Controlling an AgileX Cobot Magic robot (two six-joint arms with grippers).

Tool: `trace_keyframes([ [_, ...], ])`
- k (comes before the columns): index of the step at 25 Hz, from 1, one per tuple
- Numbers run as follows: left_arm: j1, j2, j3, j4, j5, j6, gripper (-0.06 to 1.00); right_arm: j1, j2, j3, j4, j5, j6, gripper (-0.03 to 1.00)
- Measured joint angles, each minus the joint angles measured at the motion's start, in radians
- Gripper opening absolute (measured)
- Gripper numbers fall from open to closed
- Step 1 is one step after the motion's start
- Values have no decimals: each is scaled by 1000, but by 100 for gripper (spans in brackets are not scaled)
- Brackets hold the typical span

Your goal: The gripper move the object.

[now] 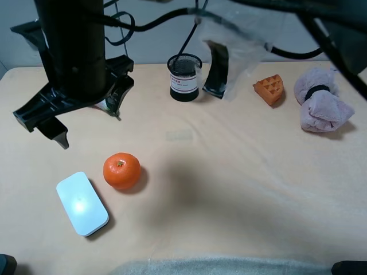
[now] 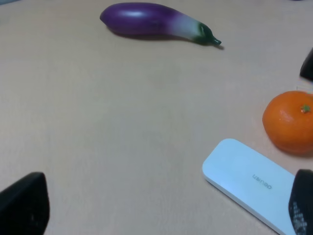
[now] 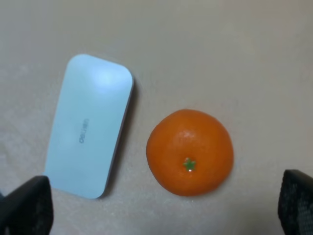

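Note:
The orange (image 1: 121,171) sits on the beige table, left of centre, stem dimple up. It also shows in the left wrist view (image 2: 289,121) and the right wrist view (image 3: 190,152). My right gripper (image 1: 86,123) has reached across to the left and hangs high above the table. It is open and empty, and the right wrist view (image 3: 161,208) looks straight down on the orange between its spread fingertips. My left gripper (image 2: 164,210) is open and empty, high near the front left corner, well short of the orange.
A white flat device (image 1: 82,203) lies just front-left of the orange. A purple eggplant (image 2: 146,19) lies behind, mostly hidden by the arm in the exterior view. At the back stand a black mesh cup (image 1: 184,77), a waffle wedge (image 1: 269,89) and a pink cloth (image 1: 321,100).

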Motion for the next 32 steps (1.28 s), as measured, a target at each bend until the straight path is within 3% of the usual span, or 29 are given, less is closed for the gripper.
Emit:
trace_keyframes([
  [13,0,0,0,0,0,0,98,-67,-144,30,-3,2,-45,69],
  [32,0,0,0,0,0,0,98,-300,-476,395,-31,1,-55,69],
])
